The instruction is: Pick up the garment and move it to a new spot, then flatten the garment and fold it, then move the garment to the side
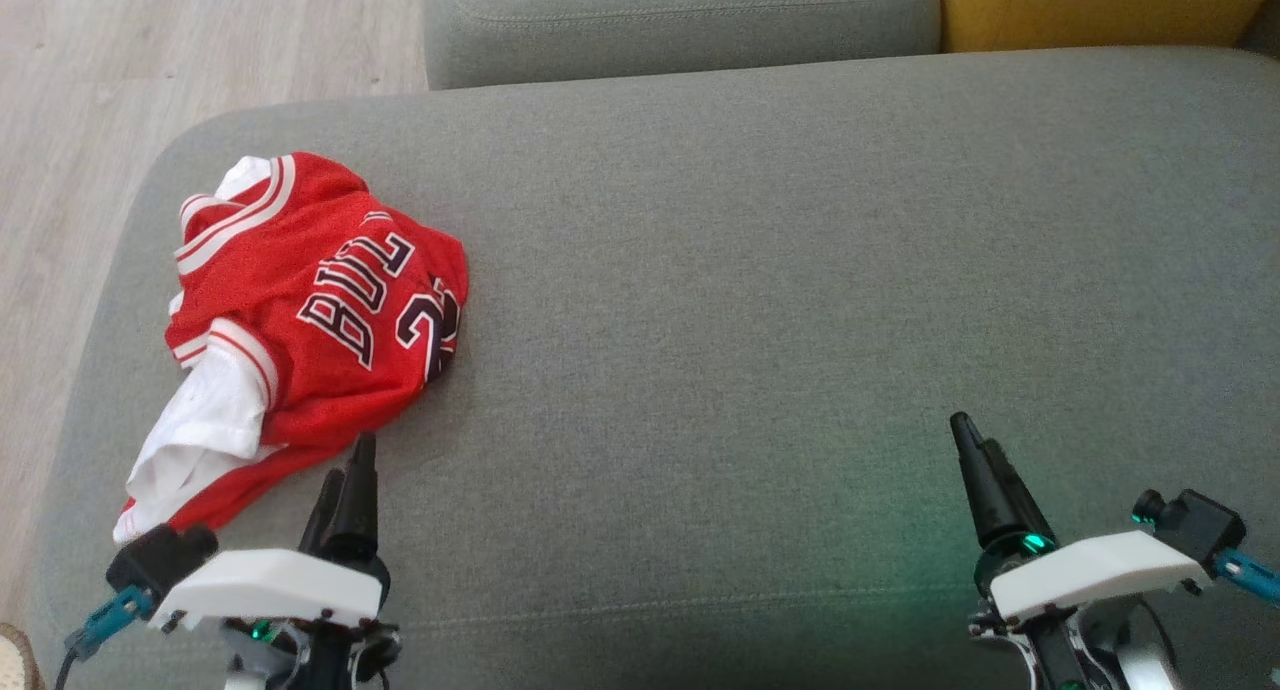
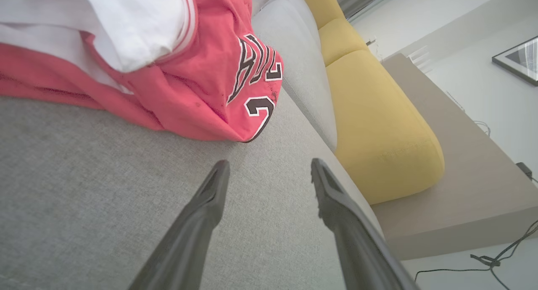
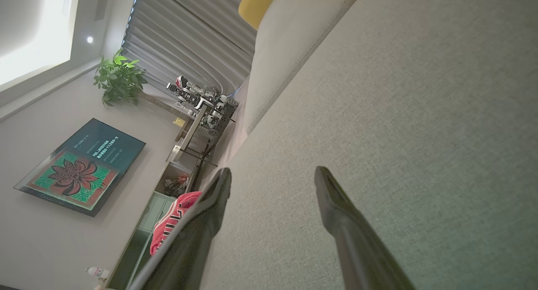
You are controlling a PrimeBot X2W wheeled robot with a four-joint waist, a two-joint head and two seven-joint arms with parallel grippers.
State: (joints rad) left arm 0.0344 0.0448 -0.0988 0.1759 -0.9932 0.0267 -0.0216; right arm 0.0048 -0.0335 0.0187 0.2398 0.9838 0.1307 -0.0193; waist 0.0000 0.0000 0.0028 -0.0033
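garment (image 1: 310, 320): red jersey with white lining, crumpled. lies at the left end of the grey sofa seat (image 1: 760, 270), near the rounded edge. runs lengthwise from the near-left hem toward the far collar, on a slight diagonal.

left end effector (image 1: 348, 465): sits just beside the near hem, with the garment straight ahead and slightly left. stands released, jaws spread wide, grasping nothing. stops short of the cloth in the left wrist view (image 2: 269, 164).

right end effector (image 1: 975, 435): sits well apart from the garment, far to its right, over bare seat. stands released, jaws wide, empty.

nearer arm: left. probable next move: short advance onto the hem, then closure.
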